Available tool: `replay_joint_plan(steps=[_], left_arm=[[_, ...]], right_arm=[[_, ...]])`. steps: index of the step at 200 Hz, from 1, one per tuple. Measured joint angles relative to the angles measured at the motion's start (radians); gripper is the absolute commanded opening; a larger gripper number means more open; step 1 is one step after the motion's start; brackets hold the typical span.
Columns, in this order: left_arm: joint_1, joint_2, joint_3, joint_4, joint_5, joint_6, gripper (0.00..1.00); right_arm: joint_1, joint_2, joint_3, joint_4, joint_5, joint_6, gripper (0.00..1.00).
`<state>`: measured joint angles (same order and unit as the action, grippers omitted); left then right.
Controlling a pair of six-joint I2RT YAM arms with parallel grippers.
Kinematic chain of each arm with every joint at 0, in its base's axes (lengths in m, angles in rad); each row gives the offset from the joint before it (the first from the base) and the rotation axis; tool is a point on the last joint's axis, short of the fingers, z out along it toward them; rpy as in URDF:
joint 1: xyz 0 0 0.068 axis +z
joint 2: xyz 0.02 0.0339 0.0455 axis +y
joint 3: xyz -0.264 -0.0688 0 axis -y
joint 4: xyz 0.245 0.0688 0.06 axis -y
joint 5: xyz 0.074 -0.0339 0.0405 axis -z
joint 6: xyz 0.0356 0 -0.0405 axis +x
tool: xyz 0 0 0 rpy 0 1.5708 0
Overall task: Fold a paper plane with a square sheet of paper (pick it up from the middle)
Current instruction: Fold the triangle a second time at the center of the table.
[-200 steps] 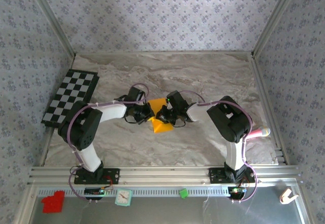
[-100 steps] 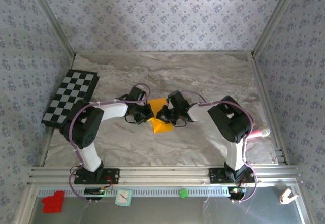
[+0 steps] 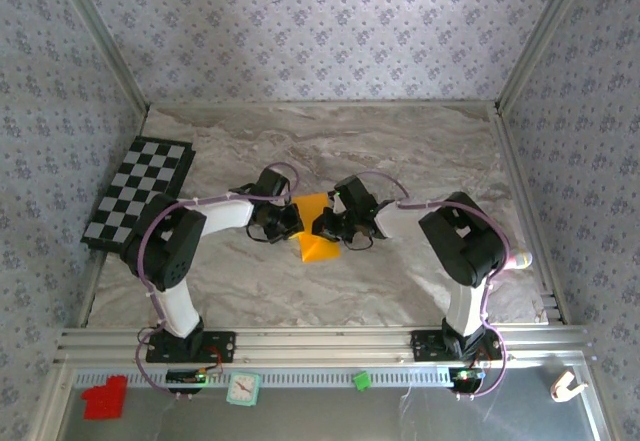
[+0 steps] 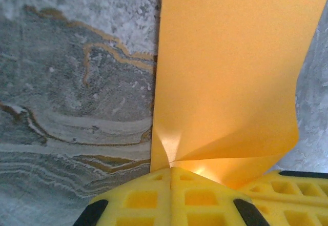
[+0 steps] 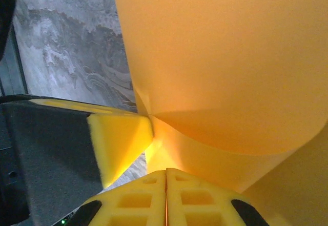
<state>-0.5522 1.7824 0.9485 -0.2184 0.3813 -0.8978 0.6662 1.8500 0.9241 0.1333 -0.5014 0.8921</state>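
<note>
Starting from the top camera: can spot the square sheet of paper (image 3: 316, 231) about in the middle of the desk (image 3: 400, 151), already creased, with a pointed bit aimed at the near edge. Squeezed in from both sides there, with the left gripper (image 3: 290, 223) on its left edge and the right gripper (image 3: 322, 227) on its right, both down low at the sheet. Also a checkered mat (image 3: 140, 193) over by the desk's left edge, well apart from all that. Moving on to the left wrist camera: looking at the left gripper (image 4: 171, 172) with its yellow pads pressed together, pinching a corner of the orange sheet (image 4: 230, 72), which fans upward from that pinch over the marbled desk top (image 4: 77, 82). Can make out more yellow pad (image 4: 287, 190) just beside it at lower right, under the paper's edge. Then the right wrist camera: same deal for the right gripper (image 5: 165, 177) — clamped tight, with a curled fold of the sheet (image 5: 230, 57) caught at the tips. Touching that same fold from the left, another yellow pad (image 5: 120, 144) on a dark finger.
</note>
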Motion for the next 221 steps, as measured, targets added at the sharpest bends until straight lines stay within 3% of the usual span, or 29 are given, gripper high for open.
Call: replay_joint_plan(steps=[91, 146, 221], left_arm=[[0.0, 0.005, 0.026, -0.037, -0.001, 0.03, 0.0], [-0.027, -0.113, -0.015, 0.002, 0.021, -0.022, 0.2], [-0.085, -0.171, -0.148, 0.064, 0.076, -0.117, 0.1]], right_arm=[[-0.003, 0.027, -0.011, 0.002, 0.015, -0.006, 0.07], [0.01, 0.015, -0.024, 0.014, 0.06, 0.057, 0.07], [0.01, 0.015, -0.024, 0.014, 0.066, 0.098, 0.07]])
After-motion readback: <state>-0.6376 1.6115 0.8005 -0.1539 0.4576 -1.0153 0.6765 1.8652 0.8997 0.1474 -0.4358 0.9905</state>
